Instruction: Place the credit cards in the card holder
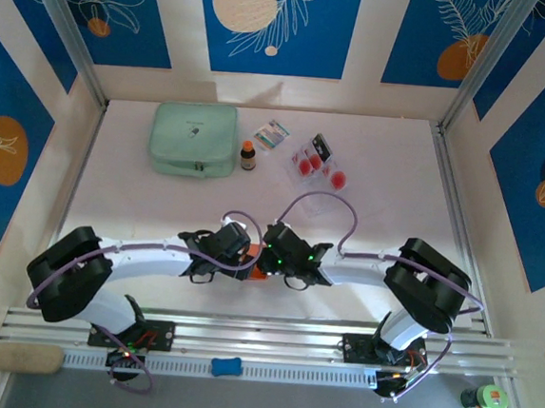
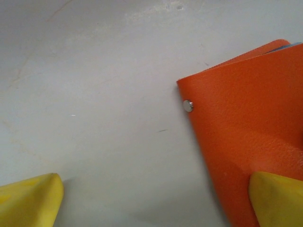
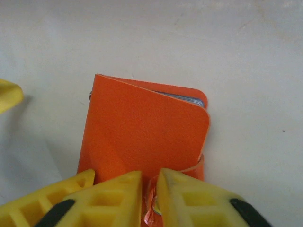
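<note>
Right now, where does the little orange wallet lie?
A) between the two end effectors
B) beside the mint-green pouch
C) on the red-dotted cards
A: the orange card holder lies between the left end effector and the right end effector, well apart from the mint-green zip pouch and the credit cards farther back.

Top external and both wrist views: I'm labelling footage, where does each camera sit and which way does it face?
Top external: above and behind the robot, looking down on the table; left arm and right arm show.
Left wrist: on its arm, facing down at the card holder; left tool open.
Right wrist: on its arm, facing down; right tool fingers bracket the holder's edge.
Shared: both wrist views show the holder.
</note>
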Robot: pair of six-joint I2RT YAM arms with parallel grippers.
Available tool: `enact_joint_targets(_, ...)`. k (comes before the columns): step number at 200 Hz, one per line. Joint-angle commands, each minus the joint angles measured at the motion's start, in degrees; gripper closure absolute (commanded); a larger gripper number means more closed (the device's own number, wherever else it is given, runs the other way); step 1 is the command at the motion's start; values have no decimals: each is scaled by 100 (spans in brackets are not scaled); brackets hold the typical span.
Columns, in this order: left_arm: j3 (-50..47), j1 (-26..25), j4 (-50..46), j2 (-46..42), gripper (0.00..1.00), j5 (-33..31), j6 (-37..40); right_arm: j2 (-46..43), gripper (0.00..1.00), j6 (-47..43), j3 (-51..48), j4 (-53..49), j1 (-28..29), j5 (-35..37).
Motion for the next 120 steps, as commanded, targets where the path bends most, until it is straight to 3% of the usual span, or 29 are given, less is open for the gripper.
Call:
enact_joint_targets(1,-110,-12,-22,-23,0,-215,-33,131,69,-115,-208,-1675,21,-1331)
enact_joint_targets(50,-75,6,104,-294,0,-396,-226,-556,55,-281,-14,-1631,-676,-1793)
enact_joint_targets(120,-309,136,487,-1088,0,-697,-549,-1856,43,-289,-280,-1774,-1718,-2197)
